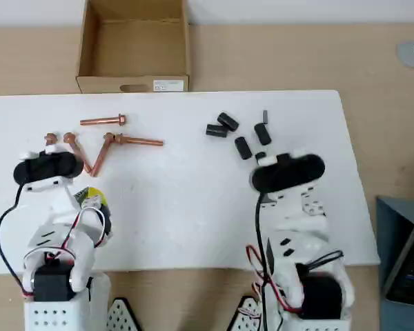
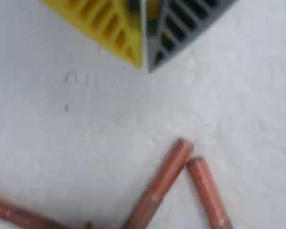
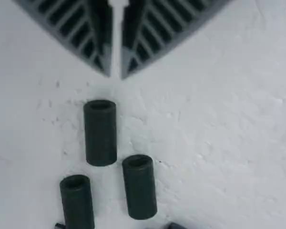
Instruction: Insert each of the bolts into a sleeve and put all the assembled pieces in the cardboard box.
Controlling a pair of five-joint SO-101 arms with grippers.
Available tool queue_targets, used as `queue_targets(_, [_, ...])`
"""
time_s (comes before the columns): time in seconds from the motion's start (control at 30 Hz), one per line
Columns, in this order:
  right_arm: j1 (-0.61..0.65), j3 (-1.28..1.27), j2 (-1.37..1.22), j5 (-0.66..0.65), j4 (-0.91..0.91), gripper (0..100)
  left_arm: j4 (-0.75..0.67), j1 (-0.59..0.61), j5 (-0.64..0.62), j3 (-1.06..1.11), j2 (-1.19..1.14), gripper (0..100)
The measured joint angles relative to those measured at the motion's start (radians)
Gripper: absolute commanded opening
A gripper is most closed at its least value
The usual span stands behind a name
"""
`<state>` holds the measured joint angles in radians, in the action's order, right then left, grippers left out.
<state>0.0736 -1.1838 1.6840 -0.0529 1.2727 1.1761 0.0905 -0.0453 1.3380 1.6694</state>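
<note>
Several copper bolts [image 1: 103, 121] lie on the left of the white mat [image 1: 179, 200]. Several black sleeves [image 1: 228, 122] lie loose on its right half. The cardboard box [image 1: 133, 48] stands beyond the mat's far edge with nothing in it. My left gripper [image 2: 144, 64], with one yellow and one grey finger, is shut on nothing and hovers just short of two bolt shaft ends [image 2: 178, 149]. My right gripper [image 3: 115, 71] has its grey tips nearly touching, holds nothing, and sits just short of an upright-looking sleeve [image 3: 100, 132]. Two more sleeves [image 3: 139, 186] lie beyond.
The left arm [image 1: 48, 167] and the right arm [image 1: 288, 172] stand over the mat's near half. A thin dark pin [image 1: 265, 116] lies by the sleeves. A grey disc [image 1: 412, 53] sits at the far right and a dark device [image 1: 403, 255] is at the right edge.
</note>
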Motion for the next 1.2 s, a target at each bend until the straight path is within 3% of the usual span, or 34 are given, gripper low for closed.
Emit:
queue_targets(0.33, [0.000,0.473,-0.661,0.000,0.000,1.2,0.005,0.000,0.000,-0.331,-0.519,0])
queue_targets(0.57, [0.000,0.692,-0.982,0.000,0.000,1.2,0.005,0.000,0.011,-0.497,-0.827,1])
queue_targets(0.83, [0.000,0.881,-1.297,-0.011,0.021,1.2,0.003,0.129,0.265,-0.678,-1.149,1])
queue_targets(1.2, [0.000,1.290,-1.755,-0.276,0.250,1.2,0.110,0.207,0.316,-0.895,-1.407,1])
